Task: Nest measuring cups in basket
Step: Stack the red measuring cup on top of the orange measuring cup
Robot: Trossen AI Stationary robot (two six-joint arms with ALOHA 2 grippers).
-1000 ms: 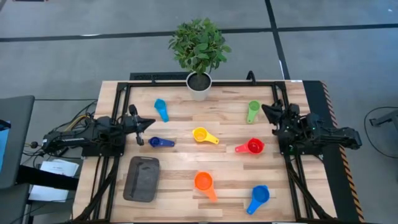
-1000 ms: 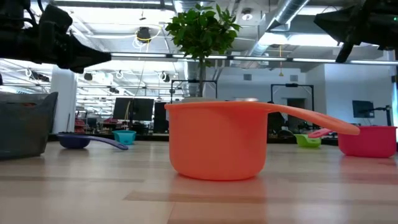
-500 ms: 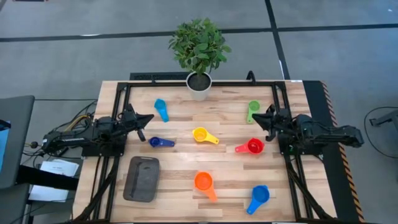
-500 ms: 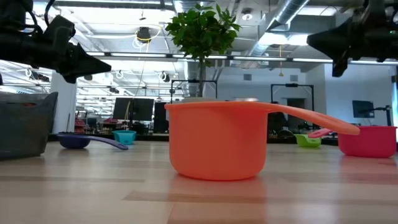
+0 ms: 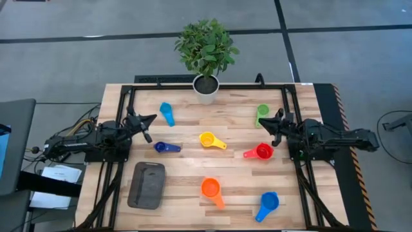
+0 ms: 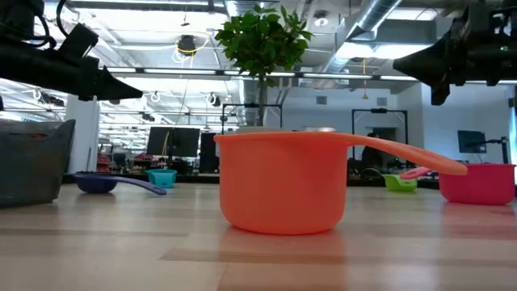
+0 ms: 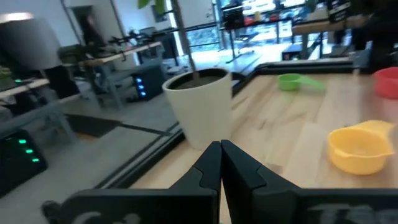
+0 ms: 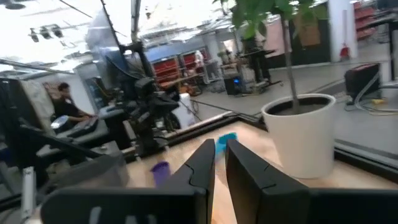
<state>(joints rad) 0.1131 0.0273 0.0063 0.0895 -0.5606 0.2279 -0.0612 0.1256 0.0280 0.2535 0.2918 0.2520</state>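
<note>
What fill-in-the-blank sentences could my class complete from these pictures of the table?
1. The basket holds ____ cups.
2. The cup nearest the basket is the ____ one.
3. The white pot holds a ____.
4. The left claw is ____.

Missing words: no; dark blue; plant; shut

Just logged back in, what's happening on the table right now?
Nothing is held yet. The seven plastic measuring cups lie scattered on the wooden table, among them the orange cup and the dark blue cup. The dark grey shallow basket has no cups in it. The left gripper hangs shut between the light blue and dark blue cups; the right gripper, nearly closed and holding nothing, hangs below the green cup.
</note>
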